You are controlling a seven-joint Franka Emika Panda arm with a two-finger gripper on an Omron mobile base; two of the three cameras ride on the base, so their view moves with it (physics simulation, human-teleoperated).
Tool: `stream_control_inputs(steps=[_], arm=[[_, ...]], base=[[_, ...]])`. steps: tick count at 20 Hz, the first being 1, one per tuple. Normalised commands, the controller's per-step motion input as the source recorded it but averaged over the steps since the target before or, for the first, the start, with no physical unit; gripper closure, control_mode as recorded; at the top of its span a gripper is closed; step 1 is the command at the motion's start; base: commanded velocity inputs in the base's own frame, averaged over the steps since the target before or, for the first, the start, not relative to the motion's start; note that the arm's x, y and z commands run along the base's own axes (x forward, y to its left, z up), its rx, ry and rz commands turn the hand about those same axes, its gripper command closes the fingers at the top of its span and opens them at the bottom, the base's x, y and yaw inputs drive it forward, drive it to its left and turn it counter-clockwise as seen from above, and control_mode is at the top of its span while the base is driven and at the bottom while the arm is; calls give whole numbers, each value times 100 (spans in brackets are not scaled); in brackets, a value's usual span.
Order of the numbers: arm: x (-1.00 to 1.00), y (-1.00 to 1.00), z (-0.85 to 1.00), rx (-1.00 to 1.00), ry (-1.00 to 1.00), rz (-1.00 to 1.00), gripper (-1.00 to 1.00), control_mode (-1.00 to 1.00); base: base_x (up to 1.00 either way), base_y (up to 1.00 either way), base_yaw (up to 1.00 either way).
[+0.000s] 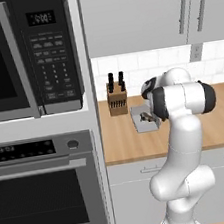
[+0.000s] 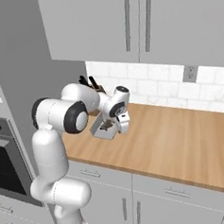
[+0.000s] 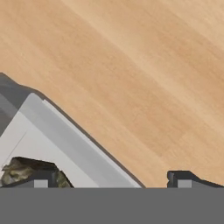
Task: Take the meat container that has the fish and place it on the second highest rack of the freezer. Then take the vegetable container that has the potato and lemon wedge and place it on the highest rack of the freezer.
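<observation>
microwave: far left, built into the tall unit, oven under it; not part of this step.
knife block: on the counter by the wall, just left of and behind the container.
container: grey rectangular tray sitting flat on the counter, near the wall, right of the knife block. Something dark and mottled lies inside; likely the fish, can't confirm. In the hand view the container fills the lower left corner, rim running diagonally.
long axis: seems to run from wall toward the counter's front edge in the left base view; not sure.
gripper: low over the container's right side, pointing down.
jaws: spread wide. In the hand view one tip is over the container's inside and the other over bare counter, so they straddle the rim wall. Nothing held yet.
why: straddling the wall looks like a rim pinch, the tray being too wide to take whole.
step: judged as closing in for the first pickup; freezer placement not yet begun.
</observation>
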Motion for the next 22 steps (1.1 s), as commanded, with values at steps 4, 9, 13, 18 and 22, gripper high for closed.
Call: stream_control_inputs(steps=[4, 9, 13, 18, 22], arm=[[-13, 39, -36, -2, 0, 0, -100, -100], [-22, 14, -50, -1, 0, 0, -100, -100], [-33, 0, -48, 0, 0, 0, -100, -100], [-63, 0, -54, 0, 0, 0, -100, -100], [-89, 20, -64, -1, 0, 0, -100, -100]], base=[[0, 0, 0], [0, 0, 0], [0, 0, 0], [0, 0, 0], [0, 0, 0]])
